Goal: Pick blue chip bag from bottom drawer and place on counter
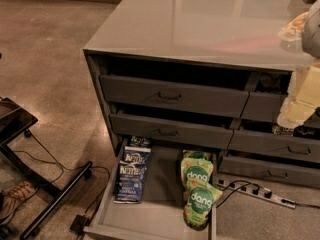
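The bottom drawer (165,204) is pulled open at the lower middle of the view. Along its left wall lie dark blue chip bags with white "Kettle" banners, one (131,181) in front and another (137,156) partly behind it. Three green "dang" bags (200,199) lie along the drawer's right wall. The glossy grey counter (200,19) tops the cabinet. My gripper (295,111), pale cream, hangs at the right edge in front of the upper right drawers. It is above and well to the right of the blue bags and holds nothing that I can see.
Closed grey drawers with dark handles (170,96) stack above the open one and to its right. A power strip (252,190) and cables lie on the floor at the right. A black metal frame (50,196) and a shoe (15,196) are at the left. The pale object (295,26) at the counter's right is part of my arm.
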`<action>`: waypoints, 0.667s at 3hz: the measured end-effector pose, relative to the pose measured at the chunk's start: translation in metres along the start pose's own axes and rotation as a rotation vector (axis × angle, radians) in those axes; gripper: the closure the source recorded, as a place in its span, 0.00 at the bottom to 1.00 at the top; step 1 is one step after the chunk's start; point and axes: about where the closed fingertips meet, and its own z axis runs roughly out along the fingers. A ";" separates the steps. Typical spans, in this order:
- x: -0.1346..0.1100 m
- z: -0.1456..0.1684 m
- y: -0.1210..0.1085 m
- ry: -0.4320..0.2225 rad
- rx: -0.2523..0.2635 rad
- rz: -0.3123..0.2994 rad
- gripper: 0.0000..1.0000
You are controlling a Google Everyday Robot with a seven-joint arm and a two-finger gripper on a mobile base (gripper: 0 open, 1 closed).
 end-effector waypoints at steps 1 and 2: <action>0.000 0.000 0.000 0.000 0.000 0.000 0.00; -0.025 0.051 0.006 -0.060 -0.082 0.025 0.00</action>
